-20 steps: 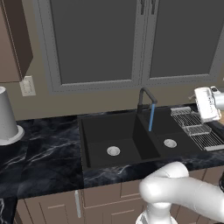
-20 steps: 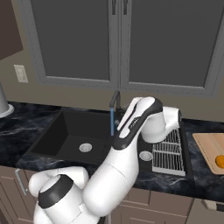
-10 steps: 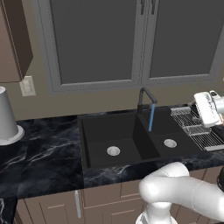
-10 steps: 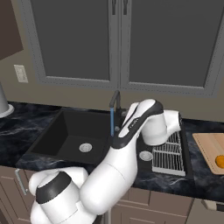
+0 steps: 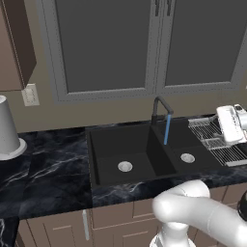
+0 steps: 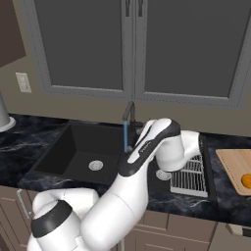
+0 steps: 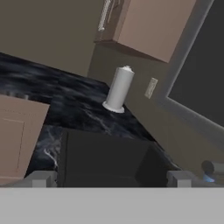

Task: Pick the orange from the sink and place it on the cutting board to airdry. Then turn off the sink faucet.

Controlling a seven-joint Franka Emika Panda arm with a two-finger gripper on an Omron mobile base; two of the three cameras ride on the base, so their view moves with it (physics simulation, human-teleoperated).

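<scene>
Already the orange (image 6: 247,181) lies on the cutting board (image 6: 234,165) at the far right of the counter, so the first half of the task looks done and the step in hand is, by my reading, the faucet. Water runs in a thin blue stream from the sink faucet (image 5: 161,112) into the right basin of the sink (image 5: 112,145), whose two silver drains sit bare. In the right base view the arm arcs up over the right basin and its wrist hangs above the wire dish rack (image 6: 189,175), between the faucet and the board. The hand view looks back across the black sink toward a white paper towel roll (image 7: 120,89) standing on the dark marble counter (image 7: 52,94), and the two light grey fingertips of the gripper (image 7: 110,178) stand well apart with nothing between them (so the jaws are released and empty). A sliver of the faucet with blue beneath it shows at the right edge of that view. Next, the hand would need to swing toward the faucet's base behind the divider, find the handle, which I cannot make out here, and push it until the stream stops.
</scene>
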